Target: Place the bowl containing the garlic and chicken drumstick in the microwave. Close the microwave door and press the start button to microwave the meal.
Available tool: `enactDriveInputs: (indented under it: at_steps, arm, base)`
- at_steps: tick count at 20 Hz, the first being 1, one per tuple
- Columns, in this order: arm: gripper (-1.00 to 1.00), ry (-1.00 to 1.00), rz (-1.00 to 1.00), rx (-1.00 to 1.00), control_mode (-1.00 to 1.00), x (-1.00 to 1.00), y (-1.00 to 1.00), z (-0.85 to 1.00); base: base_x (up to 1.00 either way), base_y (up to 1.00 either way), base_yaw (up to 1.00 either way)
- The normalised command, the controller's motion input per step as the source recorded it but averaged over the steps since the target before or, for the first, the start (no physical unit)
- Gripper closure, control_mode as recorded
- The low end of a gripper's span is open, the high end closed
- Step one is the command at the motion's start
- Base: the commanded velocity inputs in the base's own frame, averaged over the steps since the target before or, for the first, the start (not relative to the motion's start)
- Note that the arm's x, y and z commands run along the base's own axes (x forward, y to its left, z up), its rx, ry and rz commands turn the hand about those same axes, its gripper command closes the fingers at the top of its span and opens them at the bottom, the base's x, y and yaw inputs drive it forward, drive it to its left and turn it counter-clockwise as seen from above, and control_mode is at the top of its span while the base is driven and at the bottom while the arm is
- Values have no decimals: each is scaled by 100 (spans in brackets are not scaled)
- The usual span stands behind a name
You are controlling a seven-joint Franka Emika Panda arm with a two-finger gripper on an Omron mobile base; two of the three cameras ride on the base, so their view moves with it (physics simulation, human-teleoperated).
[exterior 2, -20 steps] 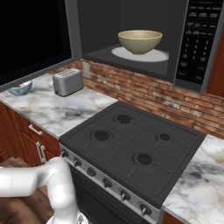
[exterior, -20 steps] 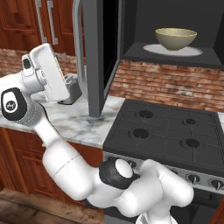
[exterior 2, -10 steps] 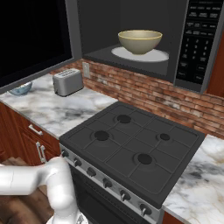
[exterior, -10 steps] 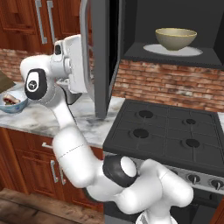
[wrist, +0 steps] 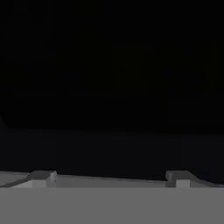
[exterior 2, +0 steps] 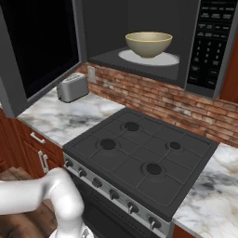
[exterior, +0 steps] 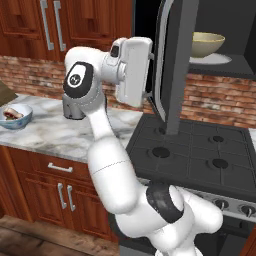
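Observation:
The tan bowl (exterior 2: 148, 43) (exterior: 207, 44) stands on the white turntable plate (exterior 2: 162, 59) inside the microwave (exterior 2: 130, 18). Its rim hides the garlic and chicken drumstick. The microwave door (exterior: 172, 65) (exterior 2: 42, 46) hangs partly open over the left of the stove. My gripper (exterior: 151, 75) is at the door's outer face, below the top of the silver bar handle (exterior: 161, 60). In the hand view my gripper (wrist: 109, 179) is open and holds nothing, its fingertips (wrist: 43, 177) wide apart against dark glass. The button panel (exterior 2: 211, 42) is on the microwave's right.
A black stove (exterior 2: 139, 153) sits under the microwave. A silver toaster (exterior 2: 73, 87) stands on the marble counter (exterior 2: 74, 118) to its left. A small pale bowl (exterior: 15, 116) with food is at the counter's far left. Wooden cabinets (exterior: 75, 25) hang above.
My arm has swung right and brought the hand against the outer face of the door. The door has swung right, toward the microwave. The bowl has not moved.

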Motion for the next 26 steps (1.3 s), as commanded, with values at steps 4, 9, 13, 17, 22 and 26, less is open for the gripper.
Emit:
enactDriveInputs:
  at_steps: [4, 9, 13, 17, 22, 26]
  arm:
    - [-100, -12, 0, 10, -100, -29, -90, 0]
    - [-100, -6, 18, 12, -100, -1, -74, 0]
    - [-100, 0, 33, 10, -100, 4, -58, 0]
    - [-100, 0, 45, 10, -100, 26, -57, 0]
    - [-100, 0, 58, 7, -100, 44, -52, -18]
    - [-100, 0, 61, 5, -100, 59, -44, -28]
  base:
    - [0, 0, 0]
    - [0, 0, 0]
    - [0, 0, 0]
    - [0, 0, 0]
    - [0, 0, 0]
    - [0, 0, 0]
